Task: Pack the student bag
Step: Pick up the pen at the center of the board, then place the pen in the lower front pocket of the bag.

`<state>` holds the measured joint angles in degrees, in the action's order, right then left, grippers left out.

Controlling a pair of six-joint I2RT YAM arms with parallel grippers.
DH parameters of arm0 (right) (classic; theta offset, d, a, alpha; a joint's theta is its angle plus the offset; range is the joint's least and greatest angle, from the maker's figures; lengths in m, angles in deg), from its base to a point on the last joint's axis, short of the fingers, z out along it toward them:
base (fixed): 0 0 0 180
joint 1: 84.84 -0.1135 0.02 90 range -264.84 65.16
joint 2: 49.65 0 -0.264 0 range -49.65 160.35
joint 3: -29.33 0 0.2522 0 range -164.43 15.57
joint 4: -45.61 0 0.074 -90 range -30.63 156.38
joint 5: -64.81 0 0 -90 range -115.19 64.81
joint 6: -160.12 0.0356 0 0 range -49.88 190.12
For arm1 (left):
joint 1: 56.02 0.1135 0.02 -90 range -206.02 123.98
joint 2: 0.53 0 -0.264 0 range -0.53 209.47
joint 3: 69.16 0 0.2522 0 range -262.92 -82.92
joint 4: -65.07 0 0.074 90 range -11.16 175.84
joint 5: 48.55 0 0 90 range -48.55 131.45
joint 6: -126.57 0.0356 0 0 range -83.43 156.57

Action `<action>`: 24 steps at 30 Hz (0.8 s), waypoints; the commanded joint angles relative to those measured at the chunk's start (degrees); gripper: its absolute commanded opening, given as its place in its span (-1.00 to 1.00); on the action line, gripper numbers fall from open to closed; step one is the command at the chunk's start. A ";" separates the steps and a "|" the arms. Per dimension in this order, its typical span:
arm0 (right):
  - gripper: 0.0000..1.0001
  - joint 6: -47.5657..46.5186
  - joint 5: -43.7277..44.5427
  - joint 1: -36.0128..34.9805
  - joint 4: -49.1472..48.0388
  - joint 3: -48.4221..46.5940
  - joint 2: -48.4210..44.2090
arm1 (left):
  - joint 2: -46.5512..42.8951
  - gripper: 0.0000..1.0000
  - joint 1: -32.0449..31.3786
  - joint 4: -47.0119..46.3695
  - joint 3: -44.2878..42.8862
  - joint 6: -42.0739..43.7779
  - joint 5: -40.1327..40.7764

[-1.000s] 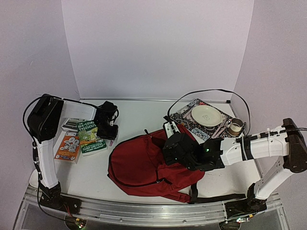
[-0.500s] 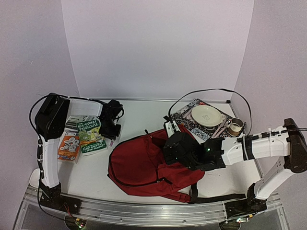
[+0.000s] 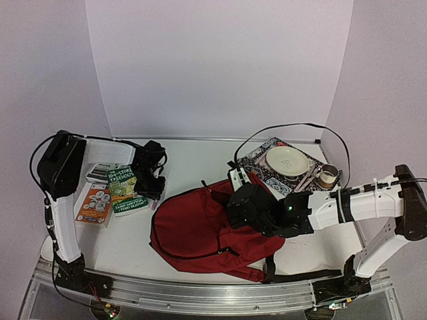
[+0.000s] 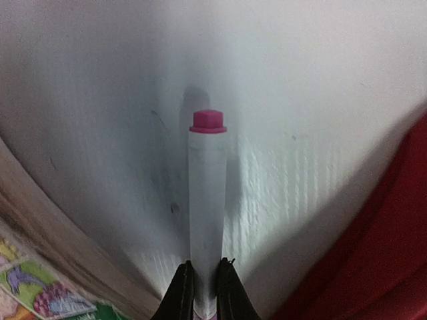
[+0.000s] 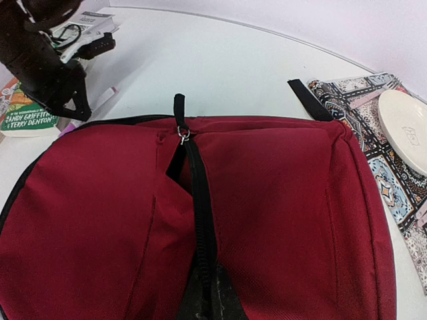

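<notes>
Swinging back left since the last frame, our left gripper (image 4: 203,280) clamps a pink-capped marker (image 4: 207,180) beside the books (image 3: 123,190). The student bag (image 3: 197,233) lies near centre, nothing visibly packed; we cannot tell whether our right gripper (image 3: 253,210), over it, is gripping.

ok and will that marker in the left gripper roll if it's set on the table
Likely a little: the marker has a smooth round barrel, though its angular pink cap may stop it. It looks stiff and light. The left gripper pinches only its tail end, so it might swivel.
</notes>
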<state>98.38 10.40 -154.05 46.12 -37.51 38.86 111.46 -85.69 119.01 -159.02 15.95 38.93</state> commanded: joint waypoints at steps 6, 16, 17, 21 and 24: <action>-1.00 -1.81 2.71 -0.31 0.36 -3.21 0.11 | -18.66 -1.00 -2.01 -8.83 9.44 -5.65 -10.68; -1.00 -4.22 0.36 -0.32 -2.76 -5.06 2.18 | -21.80 -1.00 -14.31 -15.03 13.63 -9.68 -20.03; -1.00 -4.44 0.08 -0.31 -2.96 -5.30 2.29 | -21.75 -1.00 -15.28 -15.70 13.73 -9.99 -20.30; -1.00 -4.83 -0.65 -0.31 -3.31 -6.12 2.70 | -20.32 -1.00 -17.82 -17.60 12.90 -10.27 -22.10; -1.00 -4.96 -1.76 -0.31 -3.94 -6.33 2.88 | -18.21 -1.00 -19.30 -18.84 11.49 -10.53 -23.63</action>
<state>94.35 9.00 -154.05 45.22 -40.71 41.33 90.91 -103.79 104.59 -145.27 6.40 18.52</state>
